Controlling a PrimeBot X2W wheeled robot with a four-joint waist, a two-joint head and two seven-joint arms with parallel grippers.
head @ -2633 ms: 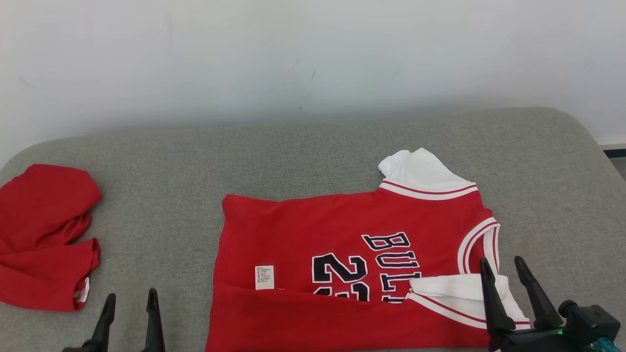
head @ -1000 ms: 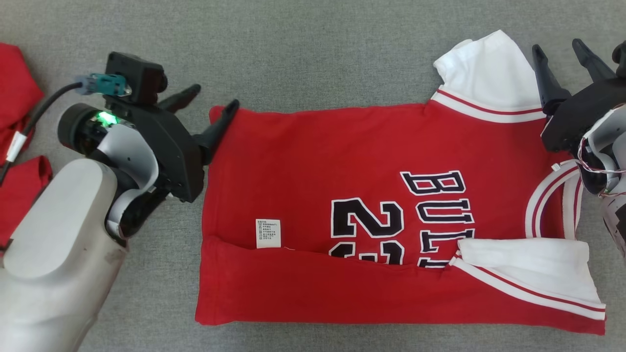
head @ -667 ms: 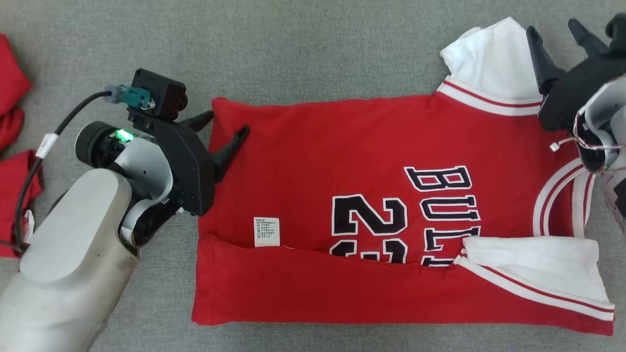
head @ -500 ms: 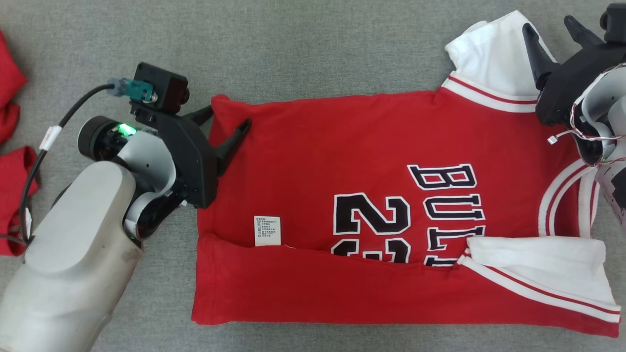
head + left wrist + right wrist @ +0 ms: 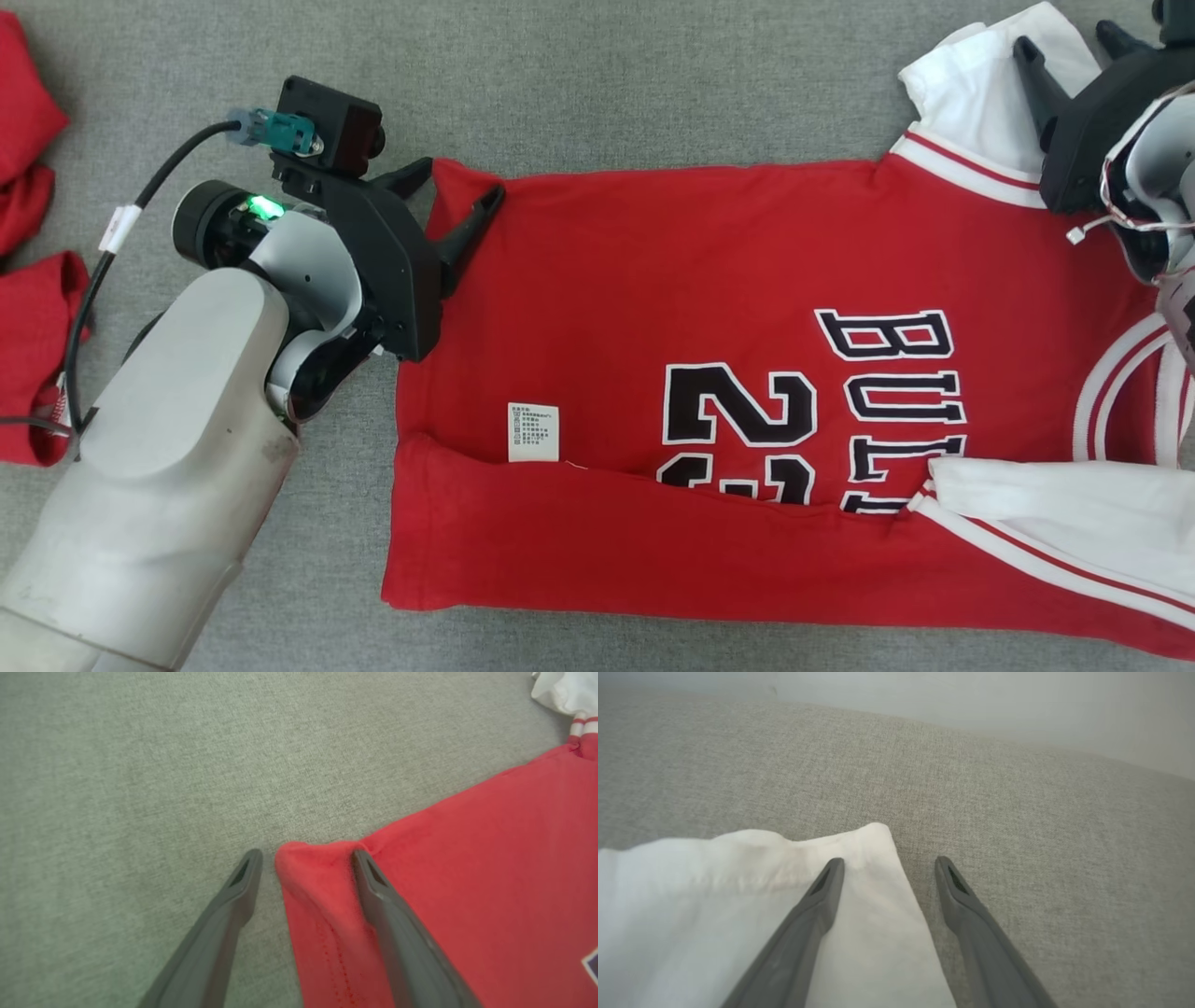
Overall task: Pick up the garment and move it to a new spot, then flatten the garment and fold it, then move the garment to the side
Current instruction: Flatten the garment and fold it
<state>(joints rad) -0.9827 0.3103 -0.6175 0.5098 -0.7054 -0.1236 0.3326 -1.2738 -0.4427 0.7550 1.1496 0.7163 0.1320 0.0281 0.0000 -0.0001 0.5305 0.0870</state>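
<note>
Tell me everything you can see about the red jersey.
The jersey is red soft-looking cloth with white sleeves, black white-edged lettering, and a small white label. It lies flat on grey upholstery, near edge folded over the print. The open left pincer straddles its far hem corner; the open right pincer straddles the far sleeve corner.

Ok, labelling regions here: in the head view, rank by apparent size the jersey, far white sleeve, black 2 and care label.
Largest to smallest:
jersey
far white sleeve, partly hidden by the right gripper
black 2
care label
</note>
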